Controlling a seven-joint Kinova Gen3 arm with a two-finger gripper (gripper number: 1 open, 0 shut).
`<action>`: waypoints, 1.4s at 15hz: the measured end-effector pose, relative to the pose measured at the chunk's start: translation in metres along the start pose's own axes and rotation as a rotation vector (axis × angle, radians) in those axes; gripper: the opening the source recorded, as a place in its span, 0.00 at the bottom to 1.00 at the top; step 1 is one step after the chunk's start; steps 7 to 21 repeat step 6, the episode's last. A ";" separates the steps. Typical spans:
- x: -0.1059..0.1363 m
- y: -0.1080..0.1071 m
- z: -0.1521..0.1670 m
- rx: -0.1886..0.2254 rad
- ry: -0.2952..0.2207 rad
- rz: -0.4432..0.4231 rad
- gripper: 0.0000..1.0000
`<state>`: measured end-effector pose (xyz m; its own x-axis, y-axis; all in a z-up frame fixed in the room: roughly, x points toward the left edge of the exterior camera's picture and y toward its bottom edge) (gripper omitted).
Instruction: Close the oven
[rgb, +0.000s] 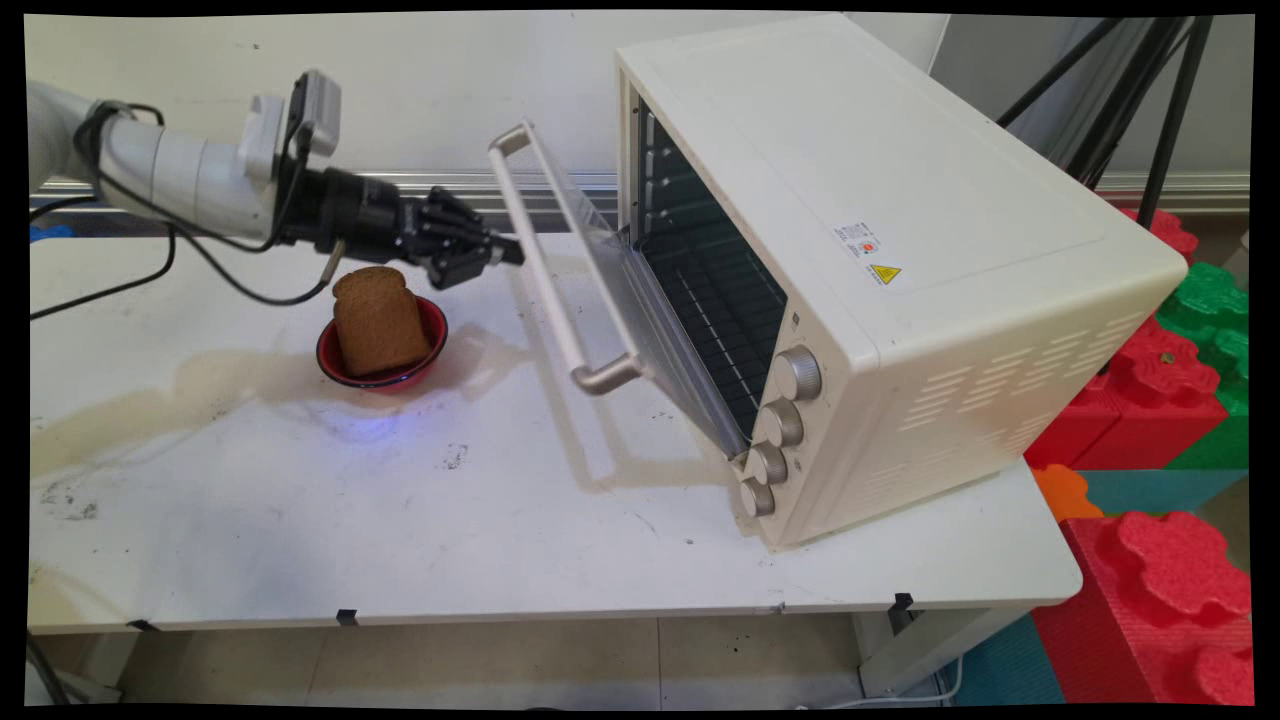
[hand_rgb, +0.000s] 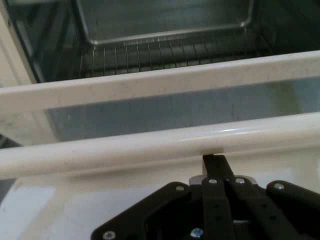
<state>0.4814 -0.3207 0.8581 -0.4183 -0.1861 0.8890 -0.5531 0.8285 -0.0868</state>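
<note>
Starting at the left of the main view, we have the gripper (rgb: 505, 252) reaching in level above the table (rgb: 300, 520), pointing toward the oven. Just below and beside it sits a red bowl (rgb: 345, 365) with a slice of brown bread (rgb: 380, 320) standing up in it, leaning against the rim. The bread looks light and crumbly, the kind of thing we'd judge gives way under a hard pinch; its broad flat faces are the sensible place to take it. The gripper is apart from it, though, passing over the bowl.

Moving right, we reach the oven door (rgb: 610, 290), hanging partway open and tilted out from its hinge at the bottom. Its long pale handle bar (rgb: 550, 270) runs across the door's outer edge. We'd judge the bar stiff and smooth, a bit slippery, and the door moderately heavy on its hinge; the middle of the bar is the natural hold.

In the hand view the fingers (hand_rgb: 216, 165) are pressed together, nothing between them, their tips right up against the underside of the handle bar (hand_rgb: 150, 142), touching or very nearly so. They aren't wrapped around it.

Further right, the cream toaster oven (rgb: 900, 250) stands on the table, wire rack (rgb: 720, 300) visible inside, four knobs (rgb: 797, 373) down its front.
</note>
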 end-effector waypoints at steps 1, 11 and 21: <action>0.007 -0.001 0.005 0.001 0.011 -0.001 0.00; 0.029 -0.004 0.020 0.003 0.038 0.001 0.00; 0.029 -0.004 0.020 0.003 0.038 0.001 0.00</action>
